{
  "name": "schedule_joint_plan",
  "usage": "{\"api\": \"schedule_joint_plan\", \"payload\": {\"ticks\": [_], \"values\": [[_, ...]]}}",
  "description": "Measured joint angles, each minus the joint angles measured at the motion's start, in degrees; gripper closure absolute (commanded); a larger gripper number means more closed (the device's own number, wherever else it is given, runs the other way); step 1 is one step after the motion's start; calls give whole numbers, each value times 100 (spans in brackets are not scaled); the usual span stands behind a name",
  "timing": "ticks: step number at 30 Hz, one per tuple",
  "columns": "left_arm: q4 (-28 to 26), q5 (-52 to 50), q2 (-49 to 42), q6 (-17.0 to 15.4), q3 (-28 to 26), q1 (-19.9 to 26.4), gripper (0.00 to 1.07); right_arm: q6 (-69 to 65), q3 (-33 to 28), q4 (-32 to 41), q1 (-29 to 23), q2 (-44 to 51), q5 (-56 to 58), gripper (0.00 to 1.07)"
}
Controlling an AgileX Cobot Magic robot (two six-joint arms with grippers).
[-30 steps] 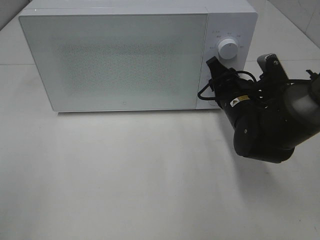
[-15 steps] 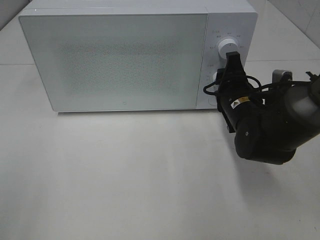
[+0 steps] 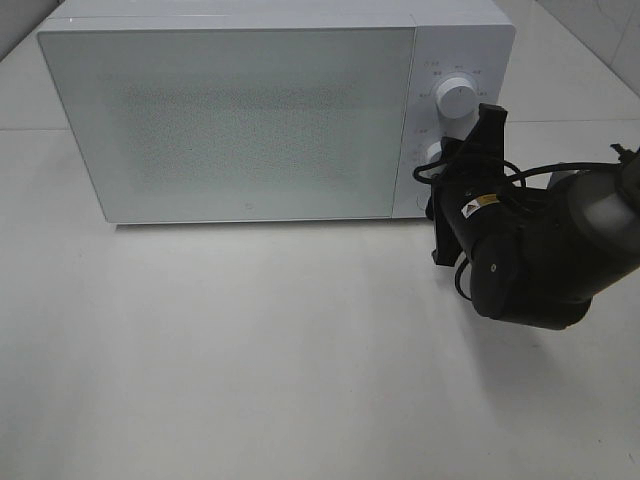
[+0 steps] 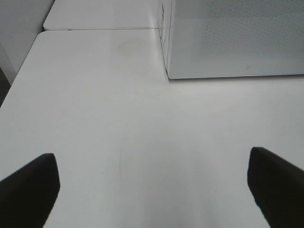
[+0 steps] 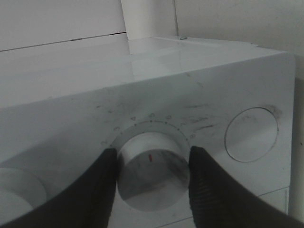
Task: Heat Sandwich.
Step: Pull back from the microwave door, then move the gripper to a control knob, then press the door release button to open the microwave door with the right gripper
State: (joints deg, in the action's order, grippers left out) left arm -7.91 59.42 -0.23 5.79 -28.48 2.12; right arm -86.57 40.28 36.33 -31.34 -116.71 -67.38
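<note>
On glossy white microwave [image 3: 250, 120] front, rt jaws clamp round smooth dial [image 5: 152, 171]; lt jaws wide apart.

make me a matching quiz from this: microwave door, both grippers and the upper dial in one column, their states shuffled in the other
Things
1. microwave door
2. left gripper
3. right gripper
4. upper dial

States
a. clamped on the lower dial
b. wide open over the table
c. swung shut
d. free, nothing touching it

Pairs: 1-c, 2-b, 3-a, 4-d
</note>
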Motion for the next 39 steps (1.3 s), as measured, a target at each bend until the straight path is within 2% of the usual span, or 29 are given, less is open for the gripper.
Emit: {"api": "schedule_joint_plan", "payload": {"ticks": [12, 21, 23, 25, 28, 29, 30, 33, 39], "values": [[0, 0, 0, 0, 0, 0, 3, -29, 0, 0, 0, 0, 6, 90], [0, 0, 0, 0, 0, 0, 3, -29, 0, -6, 0, 0, 6, 80], [0, 0, 0, 0, 0, 0, 3, -29, 0, -6, 0, 0, 6, 71], [0, 0, 0, 0, 0, 0, 3, -29, 0, -6, 0, 0, 6, 69], [0, 0, 0, 0, 0, 0, 3, -29, 0, -80, 0, 0, 6, 51], [0, 0, 0, 0, 0, 0, 3, -29, 17, -281, -23, 0, -11, 42], [0, 0, 0, 0, 0, 0, 3, -29, 17, -281, -23, 0, -11, 42], [0, 0, 0, 0, 0, 0, 3, -29, 34, -458, -69, 23, -97, 27], [0, 0, 0, 0, 0, 0, 3, -17, 29, -470, -69, 23, -80, 28]]}}
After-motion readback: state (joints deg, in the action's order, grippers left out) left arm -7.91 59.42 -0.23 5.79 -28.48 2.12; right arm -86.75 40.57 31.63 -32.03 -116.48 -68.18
